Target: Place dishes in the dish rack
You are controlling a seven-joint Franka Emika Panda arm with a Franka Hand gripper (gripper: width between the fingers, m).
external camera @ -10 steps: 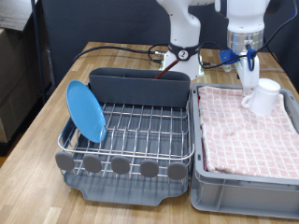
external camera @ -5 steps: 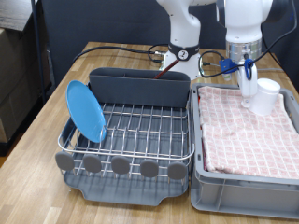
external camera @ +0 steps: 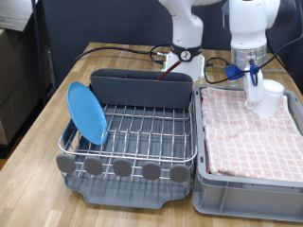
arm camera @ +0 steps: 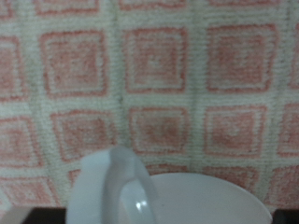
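Note:
The white handled mug point(external camera: 269, 97) sits on the pink checked cloth in the grey crate point(external camera: 248, 194), at the exterior view's right. My gripper point(external camera: 253, 92) hangs just beside the mug, on its left, with the fingertips well below rim height. The wrist view shows the mug's rim and handle point(arm camera: 128, 183) close below, over the cloth, and the dark fingertips at the bottom edge, left and right. The light-blue plate point(external camera: 87, 112) stands on edge in the left end of the silver wire dish rack point(external camera: 133, 132). The wooden spoon stands in the rack's caddy.
The rack's dark grey caddy point(external camera: 142, 87) runs along its far side, and round grey discs point(external camera: 123, 167) line its near edge. Cables and the arm's base point(external camera: 187, 59) lie behind the rack. The wooden table's edge is at the left.
The hand has moved down beside the mug. The mug and the plate have not moved.

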